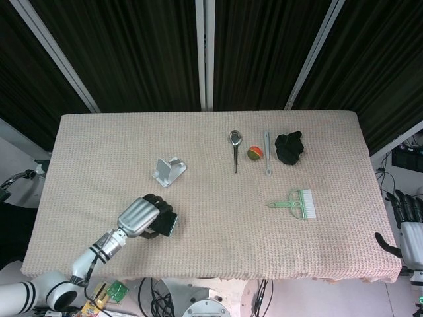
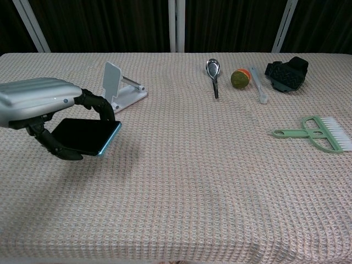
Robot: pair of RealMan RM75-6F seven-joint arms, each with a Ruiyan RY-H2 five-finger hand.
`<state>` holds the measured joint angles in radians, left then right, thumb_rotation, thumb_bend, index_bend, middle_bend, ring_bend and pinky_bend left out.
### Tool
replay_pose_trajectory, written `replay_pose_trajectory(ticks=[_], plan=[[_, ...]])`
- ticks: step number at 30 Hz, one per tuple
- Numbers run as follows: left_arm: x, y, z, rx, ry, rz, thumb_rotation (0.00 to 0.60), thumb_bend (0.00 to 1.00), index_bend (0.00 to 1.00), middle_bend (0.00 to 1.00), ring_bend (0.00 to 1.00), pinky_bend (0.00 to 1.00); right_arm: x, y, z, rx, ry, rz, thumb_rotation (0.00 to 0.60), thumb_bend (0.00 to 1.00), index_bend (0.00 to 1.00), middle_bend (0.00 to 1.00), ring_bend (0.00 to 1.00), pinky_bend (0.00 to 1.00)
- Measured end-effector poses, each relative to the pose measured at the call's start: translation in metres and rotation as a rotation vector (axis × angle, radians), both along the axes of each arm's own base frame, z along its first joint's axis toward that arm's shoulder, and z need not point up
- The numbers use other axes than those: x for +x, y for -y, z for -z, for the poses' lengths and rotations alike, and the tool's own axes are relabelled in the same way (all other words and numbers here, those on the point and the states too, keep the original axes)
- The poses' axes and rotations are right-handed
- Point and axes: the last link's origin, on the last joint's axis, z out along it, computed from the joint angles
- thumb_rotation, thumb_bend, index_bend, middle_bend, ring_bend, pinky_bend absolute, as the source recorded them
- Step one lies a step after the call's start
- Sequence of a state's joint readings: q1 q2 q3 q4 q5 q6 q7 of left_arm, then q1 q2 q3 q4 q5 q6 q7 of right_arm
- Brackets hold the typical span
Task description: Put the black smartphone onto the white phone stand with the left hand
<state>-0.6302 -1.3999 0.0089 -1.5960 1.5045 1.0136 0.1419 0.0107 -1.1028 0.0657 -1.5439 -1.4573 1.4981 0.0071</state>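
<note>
My left hand (image 2: pixel 41 104) (image 1: pixel 140 216) grips the black smartphone (image 2: pixel 85 136) (image 1: pixel 166 224) and holds it lifted off the table, screen up and roughly level. The phone casts a shadow on the cloth below it. The white phone stand (image 2: pixel 118 88) (image 1: pixel 169 171) sits empty on the table, farther back and slightly right of the held phone. My right hand (image 1: pixel 406 218) hangs off the table's right edge in the head view, holding nothing, fingers apart.
A metal spoon (image 2: pixel 213 76), a small orange-green ball (image 2: pixel 240 78), a white stick-like tool (image 2: pixel 258 83) and a black cloth object (image 2: pixel 286 73) lie at the back right. A green brush (image 2: pixel 316 133) lies at the right. The woven tablecloth (image 2: pixel 198 181) covers the table.
</note>
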Motion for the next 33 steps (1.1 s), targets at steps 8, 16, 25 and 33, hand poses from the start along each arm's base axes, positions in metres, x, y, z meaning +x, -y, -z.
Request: replay_pose_trajectory(ticks=[8, 16, 25, 33], plan=[[-0.011, -0.019, -0.023, 0.055, 0.291, -0.264, 0.600, 0.36, 0.54, 0.57, 0.26, 0.26, 0.000, 0.001, 0.000, 0.001, 0.005, -0.004, 0.600, 0.15, 0.00, 0.00, 0.00, 0.00], [-0.020, -0.034, -0.040, 0.168, 0.486, -0.513, 0.600, 0.36, 0.56, 0.58, 0.26, 0.26, 0.000, 0.001, 0.001, 0.002, 0.006, -0.011, 0.600, 0.15, 0.00, 0.00, 0.00, 0.00], [-0.007, -0.049, -0.041, 0.265, 0.738, -0.734, 0.600, 0.35, 0.58, 0.60, 0.30, 0.26, 0.002, 0.000, 0.000, 0.002, 0.003, -0.015, 0.600, 0.15, 0.00, 0.00, 0.00, 0.00], [0.010, -0.062, -0.023, 0.322, 0.840, -0.797, 0.600, 0.35, 0.59, 0.61, 0.30, 0.25, 0.004, 0.000, 0.000, 0.015, 0.004, -0.025, 0.600, 0.17, 0.00, 0.00, 0.00, 0.00]])
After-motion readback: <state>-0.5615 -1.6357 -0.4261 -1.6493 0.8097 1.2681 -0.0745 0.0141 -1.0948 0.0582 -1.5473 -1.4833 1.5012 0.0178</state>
